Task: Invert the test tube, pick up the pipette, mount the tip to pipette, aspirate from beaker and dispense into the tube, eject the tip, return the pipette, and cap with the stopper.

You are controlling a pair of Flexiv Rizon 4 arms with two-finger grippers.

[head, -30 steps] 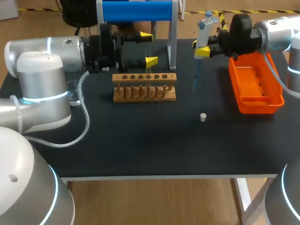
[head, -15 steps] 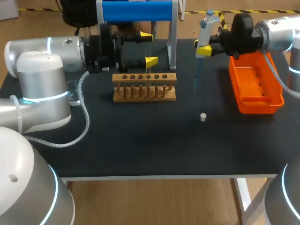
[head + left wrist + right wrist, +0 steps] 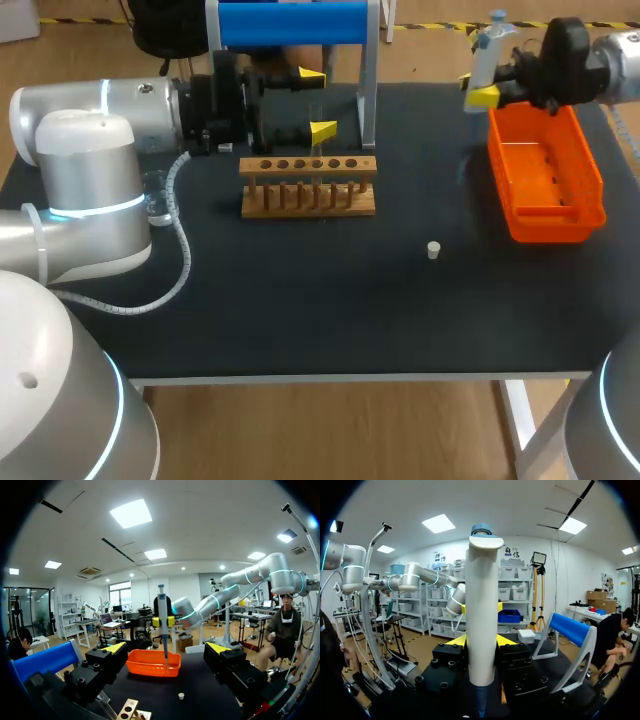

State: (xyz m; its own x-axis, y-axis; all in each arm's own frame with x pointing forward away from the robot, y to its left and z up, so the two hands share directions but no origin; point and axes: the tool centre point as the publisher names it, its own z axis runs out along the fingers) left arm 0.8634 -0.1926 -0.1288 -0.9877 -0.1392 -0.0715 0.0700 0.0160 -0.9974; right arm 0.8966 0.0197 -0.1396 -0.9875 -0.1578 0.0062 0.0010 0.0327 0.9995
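Left gripper (image 3: 316, 103) gapes wide and empty behind the wooden tube rack (image 3: 308, 186). The stopper (image 3: 433, 250) lies loose mid-desk, so capping is not yet done. Right gripper (image 3: 478, 86) clamps the pipette (image 3: 487, 48) above the far-left corner of the orange tray (image 3: 550, 226); tip ejection and pipette return seem next.

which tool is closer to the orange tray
Right. The right tool, shut on the pipette, is by the far end of the orange tray. The left tool is open behind the wooden rack, well across the table from the tray.
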